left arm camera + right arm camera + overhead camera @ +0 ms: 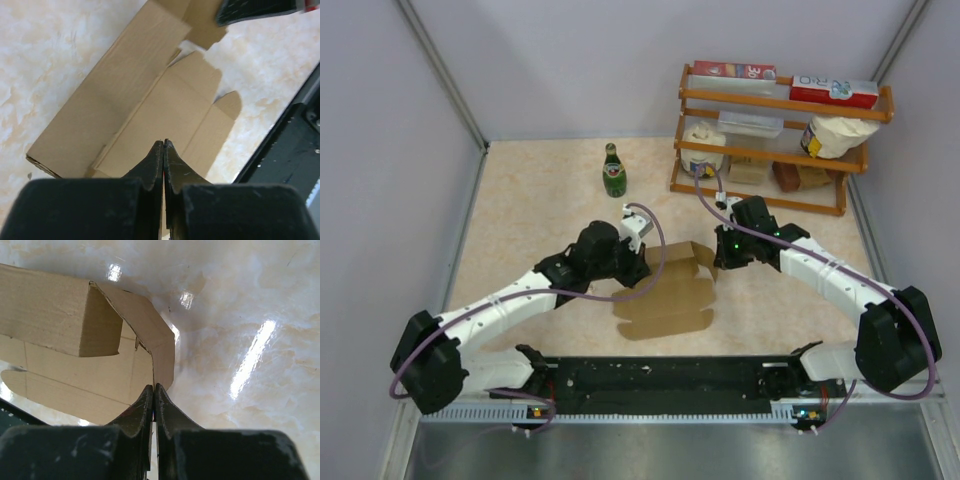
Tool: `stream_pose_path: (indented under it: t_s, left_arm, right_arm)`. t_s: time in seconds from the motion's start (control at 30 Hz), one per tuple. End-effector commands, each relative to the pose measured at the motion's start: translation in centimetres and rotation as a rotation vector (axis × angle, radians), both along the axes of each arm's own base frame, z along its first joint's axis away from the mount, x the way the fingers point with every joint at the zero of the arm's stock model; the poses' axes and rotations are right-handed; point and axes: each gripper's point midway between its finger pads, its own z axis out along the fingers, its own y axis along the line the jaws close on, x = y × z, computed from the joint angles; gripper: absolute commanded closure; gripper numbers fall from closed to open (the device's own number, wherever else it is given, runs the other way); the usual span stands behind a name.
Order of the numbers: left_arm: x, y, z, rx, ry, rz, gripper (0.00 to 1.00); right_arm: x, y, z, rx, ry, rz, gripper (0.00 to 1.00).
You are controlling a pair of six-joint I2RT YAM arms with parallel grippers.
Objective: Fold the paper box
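The paper box (665,292) is plain brown cardboard, partly folded, in the middle of the table. Its far long wall is raised and its near panel and flaps lie flat. My left gripper (638,264) is at the box's left end. In the left wrist view its jaws (164,143) are closed tip to tip over the box's flat panel (165,115), with nothing seen between them. My right gripper (720,256) is at the box's right end. In the right wrist view it (154,386) is shut on the edge of an upright end flap (162,357).
A green glass bottle (613,171) stands at the back, left of centre. A wooden rack (775,140) with printed cartons, jars and bags fills the back right. Grey walls enclose the table. The black rail with the arm bases (665,378) runs along the near edge.
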Motion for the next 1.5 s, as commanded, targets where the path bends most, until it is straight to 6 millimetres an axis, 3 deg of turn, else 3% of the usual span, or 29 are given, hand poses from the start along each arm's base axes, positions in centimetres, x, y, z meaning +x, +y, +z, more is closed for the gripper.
stream_pose_path:
  t_s: [0.0,0.07,0.17,0.27,0.37,0.47,0.67,0.97,1.3,1.47]
  left_arm:
    - [-0.8,-2.3,7.7,-0.143,-0.154,-0.011,1.0]
    - [-2.0,-3.8,7.9,-0.166,-0.156,-0.041,1.0]
    - [-3.8,-6.8,6.3,-0.208,-0.12,-0.103,1.0]
    - [-5.4,-10.2,2.1,-0.156,-0.049,-0.17,1.0]
    - [-5.9,-13.0,-0.4,-0.12,-0.022,-0.196,1.0]
    - [-5.5,-14.6,-2.5,-0.078,-0.002,-0.174,1.0]
    - [-3.4,-14.6,-5.3,-0.022,-0.016,-0.057,1.0]
    - [-1.3,-14.3,-5.9,-0.011,-0.077,0.039,1.0]
    - [-1.8,-13.8,-9.8,0.074,-0.023,0.031,1.0]
    - [-1.9,-13.8,-10.5,0.083,-0.018,0.032,1.0]
  right_arm:
    - [1.4,0.0,2.0,0.012,-0.078,-0.013,1.0]
    - [1.4,0.1,2.1,0.017,-0.079,-0.01,1.0]
    - [1.6,0.3,2.4,0.024,-0.088,-0.004,1.0]
    - [1.7,0.3,2.5,0.022,-0.094,0.0,1.0]
    - [1.6,0.3,2.6,0.024,-0.092,0.002,1.0]
    - [1.5,0.3,2.5,0.025,-0.089,0.004,1.0]
    - [1.5,0.3,2.6,0.025,-0.094,0.004,1.0]
    - [1.5,0.3,2.4,0.025,-0.089,0.006,1.0]
    - [1.5,0.5,2.8,0.041,-0.092,0.008,1.0]
    - [1.1,0.9,2.8,0.059,-0.078,0.027,1.0]
